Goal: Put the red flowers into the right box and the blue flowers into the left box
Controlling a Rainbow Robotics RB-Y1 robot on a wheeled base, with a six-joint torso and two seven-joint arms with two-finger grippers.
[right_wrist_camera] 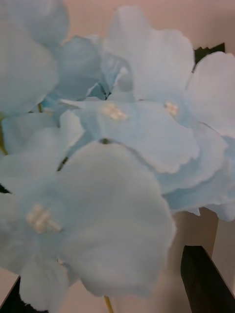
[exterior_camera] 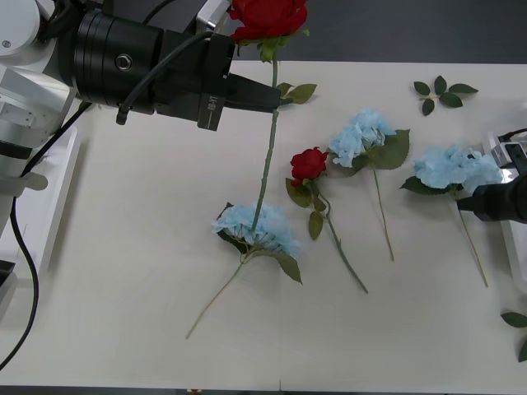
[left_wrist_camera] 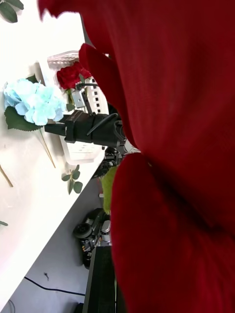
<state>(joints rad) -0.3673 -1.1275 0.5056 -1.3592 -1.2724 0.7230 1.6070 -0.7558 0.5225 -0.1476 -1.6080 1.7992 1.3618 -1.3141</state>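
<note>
Above the table, your left gripper (exterior_camera: 276, 97) is clenched on a red rose (exterior_camera: 268, 18), its stem dangling below the fingers; carry it next to the right box (left_wrist_camera: 81, 105). Your right gripper (exterior_camera: 461, 200), grip unclear, nudges a blue flower (exterior_camera: 455, 169).

On your cream table (exterior_camera: 123, 271) you have three blue flowers (exterior_camera: 257, 229) (exterior_camera: 364, 137) (exterior_camera: 454, 167) lying flat and one red flower (exterior_camera: 310, 164) between the first two. Loose leaf sprigs sit at the far right corner (exterior_camera: 440, 90) and the near right edge (exterior_camera: 517, 322).
</note>
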